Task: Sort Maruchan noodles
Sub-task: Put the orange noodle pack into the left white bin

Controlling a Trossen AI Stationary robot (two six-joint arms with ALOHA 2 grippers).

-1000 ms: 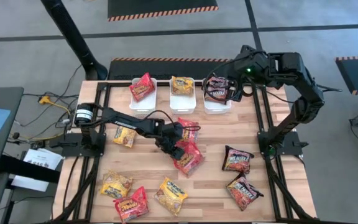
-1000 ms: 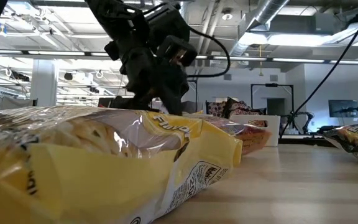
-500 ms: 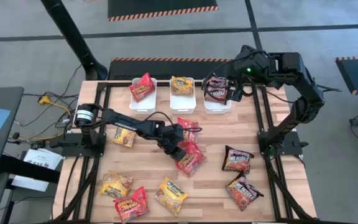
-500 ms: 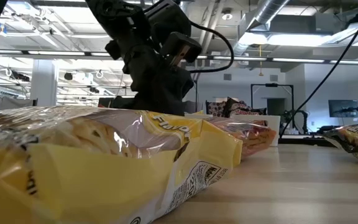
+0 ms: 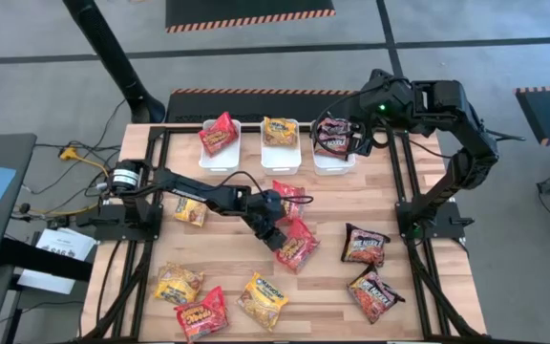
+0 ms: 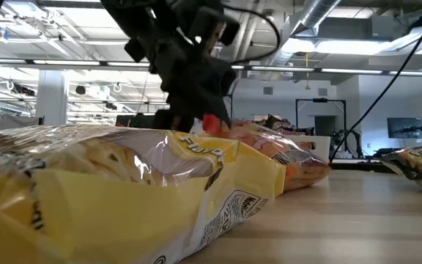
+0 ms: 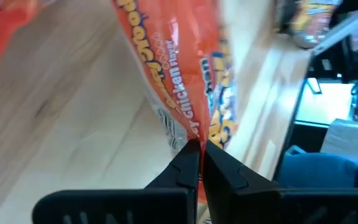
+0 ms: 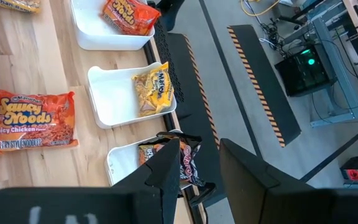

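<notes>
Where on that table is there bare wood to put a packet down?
Bare wood lies between the white tubs and the dark packets, and by the table's left edge under the left arm. The front row of packets is crowded.

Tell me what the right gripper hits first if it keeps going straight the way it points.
Most likely the floor beyond the dark packet in the white tub right below it. The right gripper hangs open over that tub at the table's far edge, fingers aimed at a slant past the packet. How far above it sits is unclear.

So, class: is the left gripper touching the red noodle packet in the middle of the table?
Touching. The left wrist view shows the left gripper with its jaws pinched shut on the edge of the red noodle packet, no gap between them.
</notes>
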